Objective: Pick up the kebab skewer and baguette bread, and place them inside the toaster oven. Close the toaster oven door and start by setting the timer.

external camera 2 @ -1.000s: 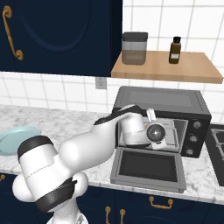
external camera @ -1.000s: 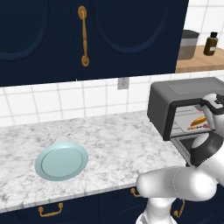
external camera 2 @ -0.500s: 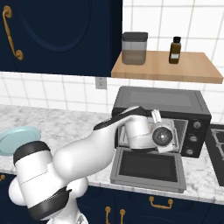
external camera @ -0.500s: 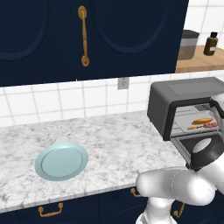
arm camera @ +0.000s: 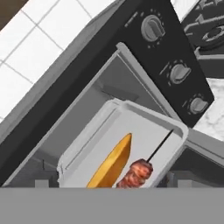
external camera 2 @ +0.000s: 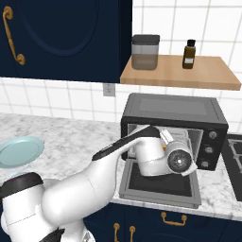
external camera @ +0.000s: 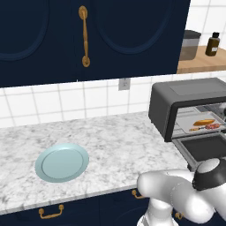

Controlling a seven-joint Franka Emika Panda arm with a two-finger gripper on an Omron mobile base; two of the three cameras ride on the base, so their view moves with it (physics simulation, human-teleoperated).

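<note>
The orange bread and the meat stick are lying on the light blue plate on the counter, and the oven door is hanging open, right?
Not quite. The golden-orange baguette bread and the kebab skewer of red-brown chunks lie on the pale metal tray inside the dark grey toaster oven, as the hand view shows. The round light blue plate holds nothing. The toaster oven door is open.

Baguette bread, kebab skewer inside toaster oven, toaster oven door down
</note>
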